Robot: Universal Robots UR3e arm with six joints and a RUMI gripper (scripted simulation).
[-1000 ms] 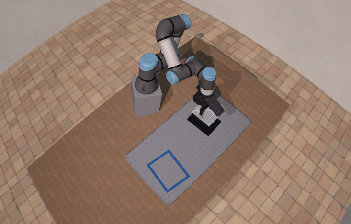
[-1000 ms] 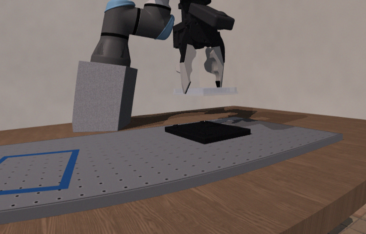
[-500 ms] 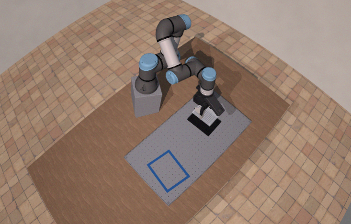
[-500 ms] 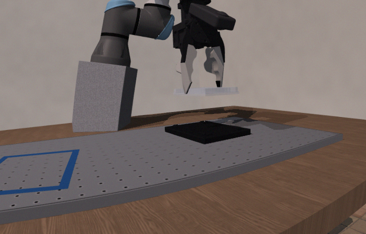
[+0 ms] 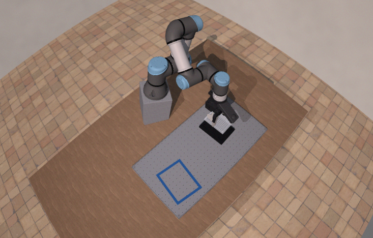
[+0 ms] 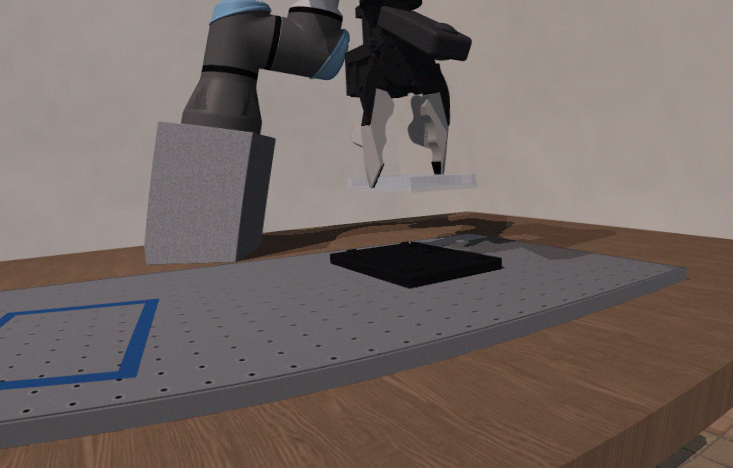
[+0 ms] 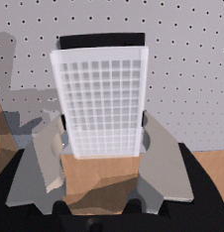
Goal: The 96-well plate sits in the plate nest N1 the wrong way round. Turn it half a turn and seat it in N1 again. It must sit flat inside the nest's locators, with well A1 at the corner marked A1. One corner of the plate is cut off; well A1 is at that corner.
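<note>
The clear white 96-well plate [image 5: 225, 127] [image 6: 456, 181] [image 7: 102, 86] hangs level in the air, well above the nest. My gripper [image 5: 222, 121] [image 6: 406, 178] [image 7: 103, 113] is shut on its two long sides. The black nest N1 [image 5: 221, 140] [image 6: 415, 270] [image 7: 102, 41] lies on the grey board with no plate in it. In the wrist view the plate's edges run nearly parallel to the nest's, and the plate hides most of the nest. The plate's cut corner and the nest's A1 mark cannot be made out.
The grey perforated board [image 5: 152, 159] [image 6: 275, 349] [image 7: 184, 64] lies on the wooden table [image 5: 92, 153] [image 6: 473, 407]. A blue outlined rectangle [image 5: 167, 190] [image 6: 146, 328] is marked at the board's other end. The arm's grey pedestal [image 5: 156, 111] [image 6: 200, 197] stands beside the board.
</note>
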